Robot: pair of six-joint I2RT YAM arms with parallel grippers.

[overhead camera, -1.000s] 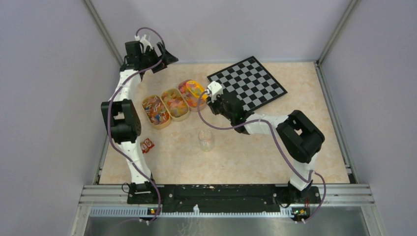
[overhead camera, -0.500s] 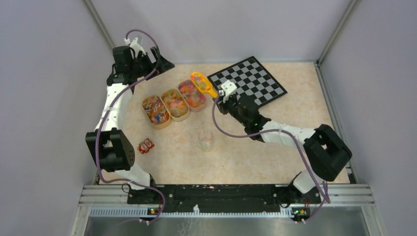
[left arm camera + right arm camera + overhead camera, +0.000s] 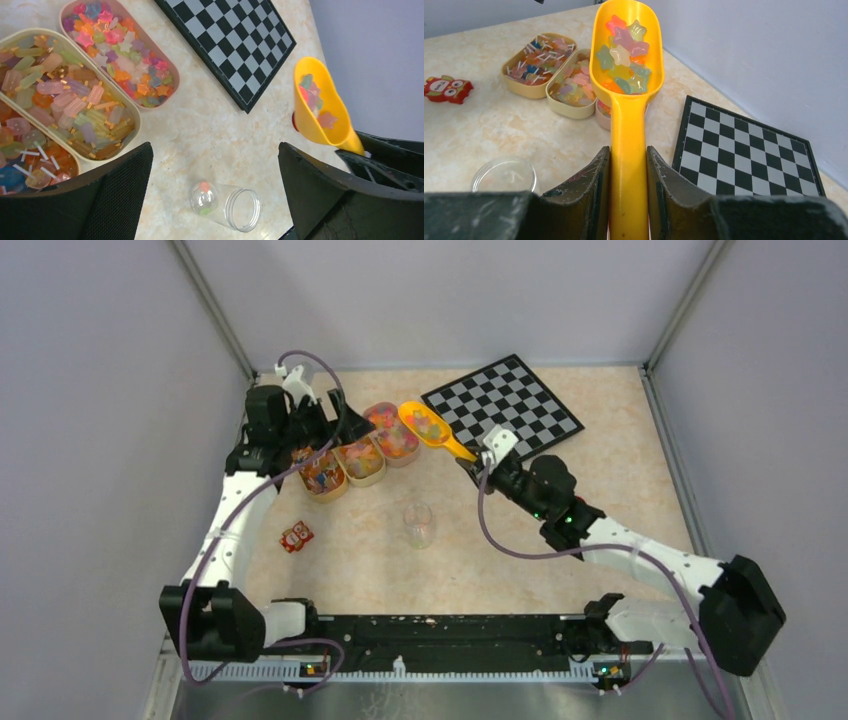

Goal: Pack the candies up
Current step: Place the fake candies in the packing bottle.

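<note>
Loose candies fill two oval beige trays (image 3: 360, 458) and a pink one, which also show in the left wrist view (image 3: 120, 55). My right gripper (image 3: 468, 455) is shut on the handle of the yellow-orange scoop (image 3: 626, 115), held above the table beside the trays. The scoop's bowl holds several star-shaped candies (image 3: 624, 55). A small clear jar (image 3: 419, 524) stands open in front of the trays with a couple of candies at its bottom (image 3: 205, 192). My left gripper (image 3: 335, 435) hangs open and empty over the trays, and the jar shows between its fingers (image 3: 125, 195).
A chessboard (image 3: 502, 408) lies at the back right, just beyond the scoop. A red lid with an owl face (image 3: 296, 537) lies on the table near the left arm. Grey walls close in the left, back and right sides.
My right gripper lifted the scoop out of the rightmost tray with candies in it and drew back to the right. My left arm swung from the back-left corner to above the trays.
</note>
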